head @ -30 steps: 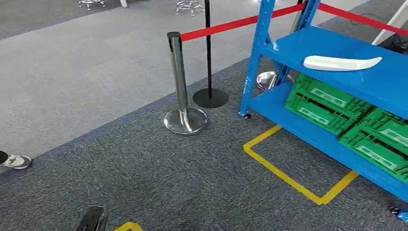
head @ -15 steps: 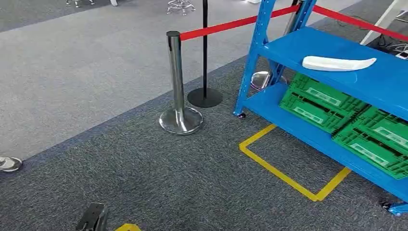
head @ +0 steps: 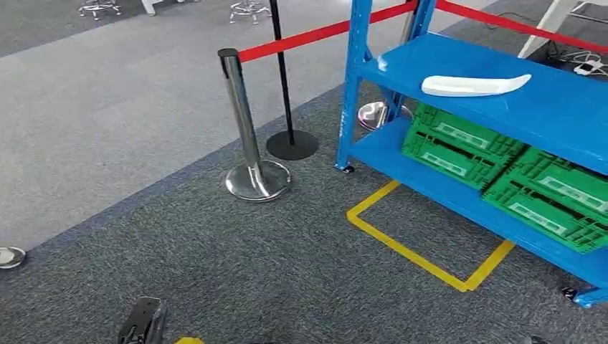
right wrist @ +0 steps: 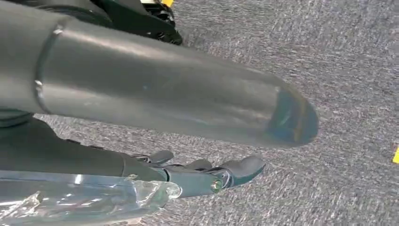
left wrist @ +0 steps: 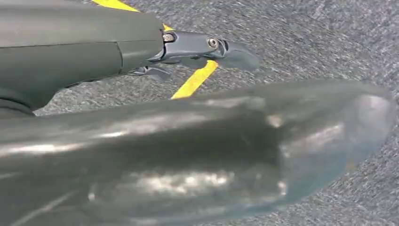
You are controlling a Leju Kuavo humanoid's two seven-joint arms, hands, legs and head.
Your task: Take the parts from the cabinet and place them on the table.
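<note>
A grey carpeted floor (head: 215, 251) spreads below the robot, a paler band of carpet running across the far left. At the left edge shows the toe of a person's shoe. The left hand (head: 142, 324) hangs low at the bottom of the head view, over the carpet; in the left wrist view its thumb and dark fingers (left wrist: 207, 47) reach out straight and apart above a yellow floor line, holding nothing. Further right, a chrome stanchion (head: 244, 129) on a domed base stands beside a black post (head: 287, 93) on a flat round foot, a red belt (head: 315, 32) stretched between posts behind them. These barriers stand just left of the blue cabinet (head: 502, 107). A yellow taped outline (head: 423, 251) marks the floor directly before its lower shelf. On the upper shelf lies the white part (head: 475, 85), long and curved. Below it, four green crates (head: 502, 172) sit in two stacks side by side on the bottom shelf. In the right wrist view, the right hand (right wrist: 207, 174) hangs over bare carpet, fingers extended and spread, empty.
</note>
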